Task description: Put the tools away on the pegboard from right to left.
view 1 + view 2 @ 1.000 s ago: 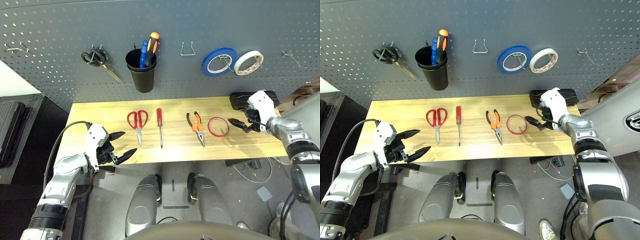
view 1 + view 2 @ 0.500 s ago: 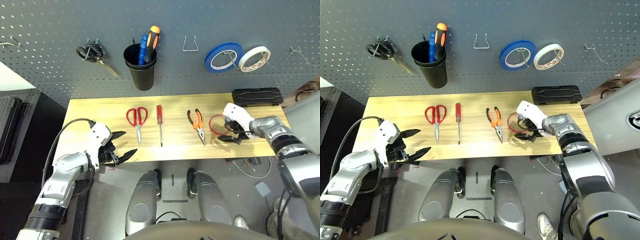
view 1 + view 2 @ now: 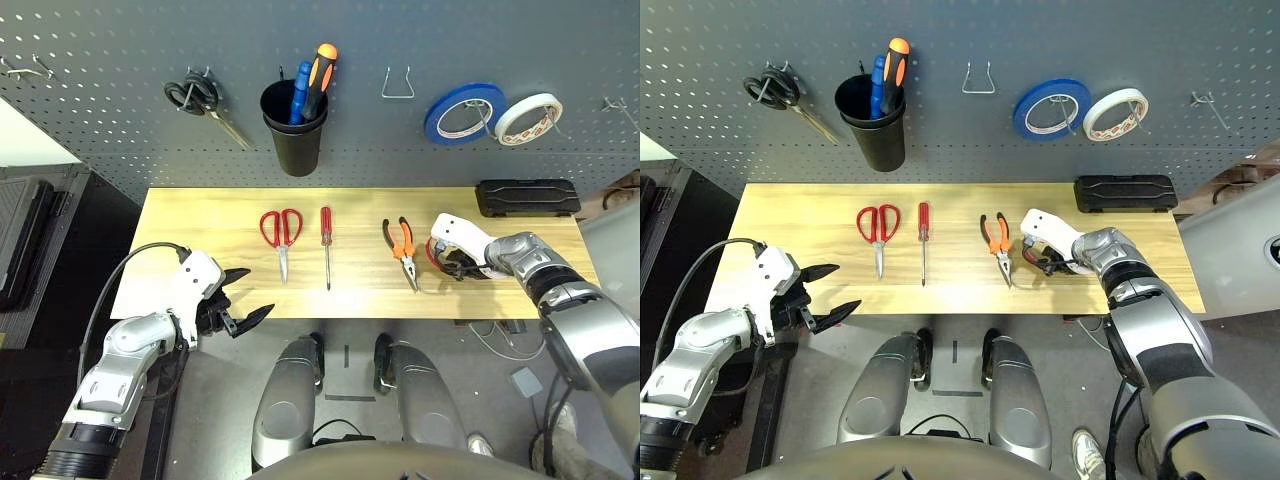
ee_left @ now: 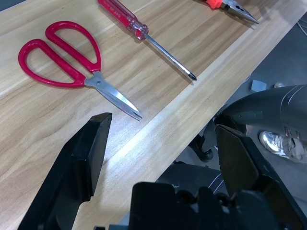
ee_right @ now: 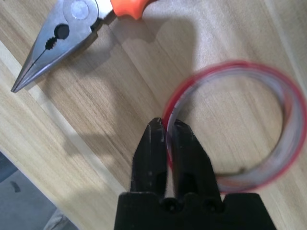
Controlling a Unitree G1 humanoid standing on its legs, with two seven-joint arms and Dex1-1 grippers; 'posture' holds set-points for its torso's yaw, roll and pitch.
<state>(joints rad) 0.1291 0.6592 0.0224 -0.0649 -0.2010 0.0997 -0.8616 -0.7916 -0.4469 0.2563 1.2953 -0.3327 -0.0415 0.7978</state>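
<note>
The thin red tape ring [image 5: 284, 96] lies on the wooden bench [image 3: 200, 220], and my right gripper [image 5: 167, 125] is shut on its near rim. In the head views that gripper [image 3: 458, 268] sits over the ring, just right of the orange-and-black pliers [image 3: 400, 245]. Further left lie the red-handled screwdriver [image 3: 326, 235] and the red-handled scissors [image 3: 280, 232]. My left gripper [image 3: 245, 295] is open and holds nothing, hanging off the bench's front left edge; its wrist view looks at the scissors [image 4: 67, 62] and the screwdriver [image 4: 139, 31]. The dark grey pegboard [image 3: 120, 100] rises behind the bench.
On the pegboard hang black-handled scissors [image 3: 200, 97], a black cup [image 3: 295, 140] holding screwdrivers, an empty wire hook [image 3: 398, 85], a blue tape roll [image 3: 463, 112] and a white one [image 3: 528, 118]. A black case [image 3: 527, 197] lies at the bench's back right.
My right gripper came down and leftward from beside the black case onto the red tape ring and shut on its rim. The left arm held still; the camera shifted.
</note>
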